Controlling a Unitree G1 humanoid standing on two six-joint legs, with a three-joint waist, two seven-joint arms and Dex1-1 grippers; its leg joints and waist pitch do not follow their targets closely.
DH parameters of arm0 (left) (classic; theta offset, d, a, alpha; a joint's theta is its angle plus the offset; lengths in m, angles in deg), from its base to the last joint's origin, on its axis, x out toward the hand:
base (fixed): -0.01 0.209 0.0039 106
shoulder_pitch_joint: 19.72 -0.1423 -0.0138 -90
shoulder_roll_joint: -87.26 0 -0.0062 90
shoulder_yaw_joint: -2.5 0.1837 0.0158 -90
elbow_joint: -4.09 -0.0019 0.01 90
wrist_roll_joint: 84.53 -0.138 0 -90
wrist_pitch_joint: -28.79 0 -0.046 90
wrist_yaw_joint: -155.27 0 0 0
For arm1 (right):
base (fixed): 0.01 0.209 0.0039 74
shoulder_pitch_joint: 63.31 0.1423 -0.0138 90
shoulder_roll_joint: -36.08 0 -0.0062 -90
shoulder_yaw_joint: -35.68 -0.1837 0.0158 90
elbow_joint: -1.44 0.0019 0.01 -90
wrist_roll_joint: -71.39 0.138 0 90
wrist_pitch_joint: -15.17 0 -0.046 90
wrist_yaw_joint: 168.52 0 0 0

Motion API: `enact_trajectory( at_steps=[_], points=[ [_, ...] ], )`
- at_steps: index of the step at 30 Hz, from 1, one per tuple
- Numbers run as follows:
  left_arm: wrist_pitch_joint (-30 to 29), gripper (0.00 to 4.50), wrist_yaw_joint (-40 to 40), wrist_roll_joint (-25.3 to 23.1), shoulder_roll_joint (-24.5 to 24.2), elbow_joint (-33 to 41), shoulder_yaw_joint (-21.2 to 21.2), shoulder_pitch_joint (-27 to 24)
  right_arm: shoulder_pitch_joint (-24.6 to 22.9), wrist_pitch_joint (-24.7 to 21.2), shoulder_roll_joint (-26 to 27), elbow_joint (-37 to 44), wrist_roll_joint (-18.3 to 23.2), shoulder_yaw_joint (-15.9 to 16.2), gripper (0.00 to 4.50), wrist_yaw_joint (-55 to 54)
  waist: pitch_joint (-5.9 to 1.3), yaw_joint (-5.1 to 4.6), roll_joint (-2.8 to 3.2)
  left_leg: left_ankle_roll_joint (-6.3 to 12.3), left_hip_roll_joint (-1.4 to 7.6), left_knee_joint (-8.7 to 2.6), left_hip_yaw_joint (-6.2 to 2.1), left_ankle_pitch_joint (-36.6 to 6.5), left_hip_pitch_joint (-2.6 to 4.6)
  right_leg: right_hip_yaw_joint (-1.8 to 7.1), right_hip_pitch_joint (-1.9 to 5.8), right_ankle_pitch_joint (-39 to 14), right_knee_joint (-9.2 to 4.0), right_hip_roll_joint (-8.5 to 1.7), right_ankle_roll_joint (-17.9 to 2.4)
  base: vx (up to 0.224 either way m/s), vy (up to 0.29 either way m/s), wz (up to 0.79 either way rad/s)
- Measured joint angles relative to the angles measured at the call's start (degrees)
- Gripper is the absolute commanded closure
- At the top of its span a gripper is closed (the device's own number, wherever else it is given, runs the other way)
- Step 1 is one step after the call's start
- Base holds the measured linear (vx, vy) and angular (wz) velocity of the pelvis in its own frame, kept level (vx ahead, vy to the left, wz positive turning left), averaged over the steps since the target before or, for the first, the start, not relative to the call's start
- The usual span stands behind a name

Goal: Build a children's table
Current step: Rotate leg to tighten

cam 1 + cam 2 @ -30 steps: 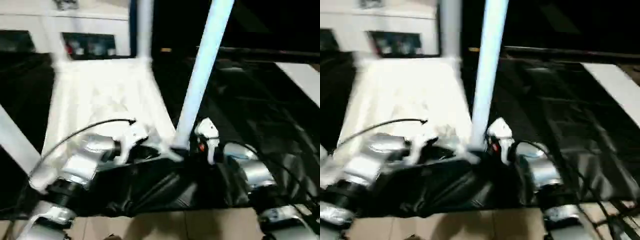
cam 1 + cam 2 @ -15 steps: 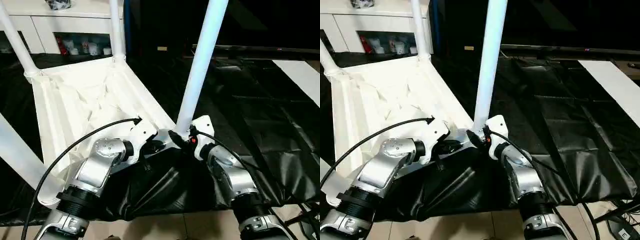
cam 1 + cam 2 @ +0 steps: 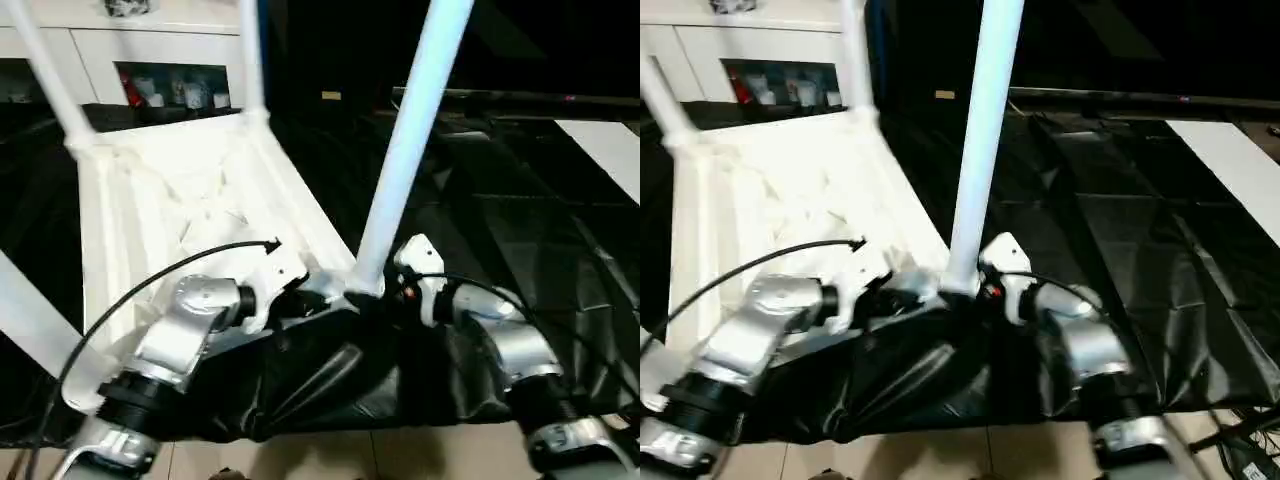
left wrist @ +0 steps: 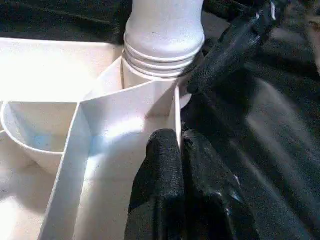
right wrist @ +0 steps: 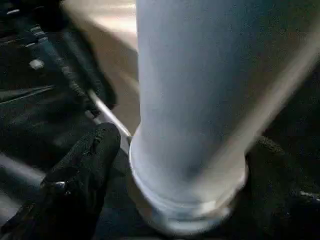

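plastic, hollow and light by the look, lying upside down as the table top on the black sheet, ribbed underside up. standing in the near corner socket, the near leg, stiff but likely slick. bracketing the leg's base, the right gripper, fingers spread either side, contact unclear. pinching the top's thin edge wall, the left gripper. probably best gripping low near the collar, not high where leverage is tipping it.

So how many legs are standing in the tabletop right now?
4. One in the near right corner between the pincers, one far right, one far left, one near left, its socket hidden behind the left arm.
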Motion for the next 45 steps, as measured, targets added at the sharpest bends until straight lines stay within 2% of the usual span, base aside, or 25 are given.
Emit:
enact_trajectory(
  at_steps=[3,7,8,10,17,24,28,30,36,39,42,43,45],
  points=[
    [2.06,4.5,-4.33,0.62,-2.16,-1.83,0.91,1.13,0.6,0.63,-1.81,-0.21,0.77,1.84,0.7,5.97,0.02,0.68,-0.1,0.0,0.01,0.03,0.01,0.01,0.01,0.0,0.02,0.02,0.03,0.0,-0.03,0.0,0.0,0.0],
    [3.52,4.5,-7.74,0.66,-3.63,-4.01,1.67,3.03,1.87,1.9,-2.5,-1.7,0.69,3.14,0.7,10.39,0.07,1.0,-0.29,0.0,0.03,0.04,0.13,0.01,0.0,0.08,0.06,0.02,0.12,-0.04,-0.03,0.0,0.0,0.0],
    [3.61,4.5,-8.1,0.66,-3.76,-4.18,1.68,3.16,1.99,2.12,-2.53,-1.86,0.7,3.3,0.95,10.85,0.07,1.04,-0.29,0.0,0.03,0.06,0.13,0.01,0.0,0.09,0.07,0.02,0.13,-0.05,-0.03,0.0,0.0,0.0],
    [4.22,4.5,-9.88,0.7,-4.23,-4.95,1.94,3.71,2.27,2.21,-2.82,-1.87,0.7,3.83,1.03,12.33,0.08,1.23,-0.3,0.0,0.03,0.08,0.13,0.01,-0.01,0.08,0.07,0.02,0.14,-0.05,-0.03,0.0,0.0,0.0],
    [5.11,4.5,-11.75,1.68,-4.57,-6.3,2.21,4.16,2.27,2.25,-2.86,-1.98,1.22,3.9,1.66,14.24,0.06,1.95,-0.35,0.01,0.04,0.09,0.16,0.02,-0.04,0.08,0.05,0.0,0.15,-0.06,-0.01,0.0,0.0,0.0],
    [5.12,4.5,-11.06,1.66,-4.16,-6.26,1.78,3.7,1.27,2.24,-2.23,-1.98,1.34,2.77,1.75,13.36,0.0,2.02,-0.47,0.01,0.05,0.1,0.17,0.02,-0.02,0.08,0.07,-0.01,0.15,-0.06,0.01,0.0,0.0,0.0],
    [3.98,4.5,-3.26,0.13,-2.25,-6.06,-0.21,3.2,0.37,1.93,1.46,-3.21,0.75,-0.75,1.76,1.75,-0.02,1.19,-0.5,0.0,0.05,0.17,0.16,0.02,0.07,0.09,0.1,-0.02,0.17,-0.05,0.09,0.0,0.0,0.0],
    [2.49,4.5,1.31,-0.85,-0.16,-5.88,-0.71,3.04,-0.12,0.98,4.06,-3.75,0.64,-2.95,1.77,-6.02,-0.01,0.26,-0.49,-0.01,0.04,0.19,0.15,0.03,0.11,0.1,0.09,-0.01,0.17,-0.05,0.08,0.0,0.0,0.0],
    [-0.71,4.5,13.33,-3.85,5.76,-5.5,-1.79,3.14,-1.0,-0.01,12.27,-4.16,-1.18,-7.72,1.77,-27.5,-0.08,-0.95,-0.39,-0.03,0.02,0.12,-0.02,0.03,0.17,0.03,0.07,-0.01,0.17,-0.01,0.08,0.0,0.0,0.0],
    [-2.8,4.5,17.3,-5.32,7.71,-3.88,-1.78,2.78,-1.1,-0.02,15.69,-3.98,-1.92,-8.71,1.77,-35.58,-0.1,-1.35,-0.34,-0.04,0.02,0.09,-0.03,0.03,0.15,0.03,0.06,-0.01,0.15,0.0,0.08,0.0,0.0,0.0],
    [-4.15,4.5,18.93,-5.84,8.36,-1.53,-1.7,1.65,-1.9,0.22,16.74,-2.85,-2.53,-8.77,1.77,-38.34,-0.1,-1.43,-0.28,-0.04,0.02,0.09,-0.04,0.03,0.12,0.04,0.05,-0.04,0.11,0.0,0.12,0.0,0.0,0.0],
    [-4.26,4.5,18.98,-5.85,8.39,-1.22,-1.69,1.54,-2.15,0.35,16.81,-2.41,-2.86,-8.77,1.21,-38.48,-0.1,-1.42,-0.22,-0.04,0.02,0.09,-0.03,0.02,0.11,0.05,0.04,-0.03,0.1,0.0,0.1,0.0,0.0,0.0],
    [-4.26,4.5,18.95,-5.85,8.39,-0.72,-1.52,1.35,-2.3,0.1,16.82,-1.92,-2.98,-8.71,1.08,-38.39,-0.09,-1.38,-0.17,-0.04,0.01,0.07,-0.03,0.01,0.07,0.06,0.01,-0.02,0.09,0.0,0.08,0.0,0.0,0.0]
  ],
)
